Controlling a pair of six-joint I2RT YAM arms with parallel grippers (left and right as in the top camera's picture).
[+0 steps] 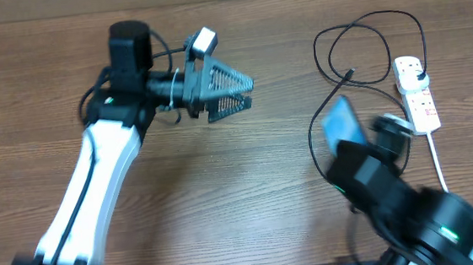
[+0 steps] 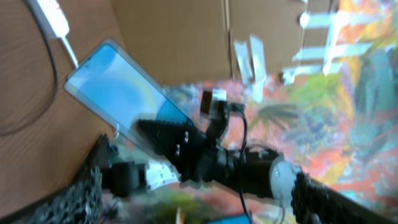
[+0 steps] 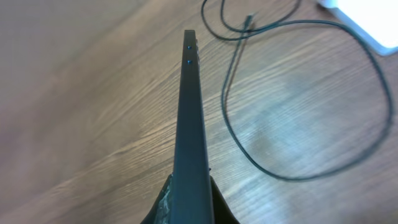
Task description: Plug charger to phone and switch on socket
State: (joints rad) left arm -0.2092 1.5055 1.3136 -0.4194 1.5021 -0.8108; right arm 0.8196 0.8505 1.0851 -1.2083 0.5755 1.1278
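Right fingers [image 3: 160, 210] pinch the slim black-edged, blue-screened phone [image 1: 341, 122]; left fingers [image 1: 225, 79] gape empty. I'd steady its port, then fetch the thin black charger cable's tip [image 1: 349, 74].

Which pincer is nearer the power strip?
Right. The right pincer, holding the phone, is just left of the power strip; the left pincer is much farther left.

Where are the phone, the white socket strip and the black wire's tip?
Slim blue-screened phone [image 2: 121, 90]: left wrist view, screen middle.
White plastic power strip [image 1: 420, 98]: overhead view, top face.
Thin black charger cable [image 1: 349, 74]: overhead view, connector tip.
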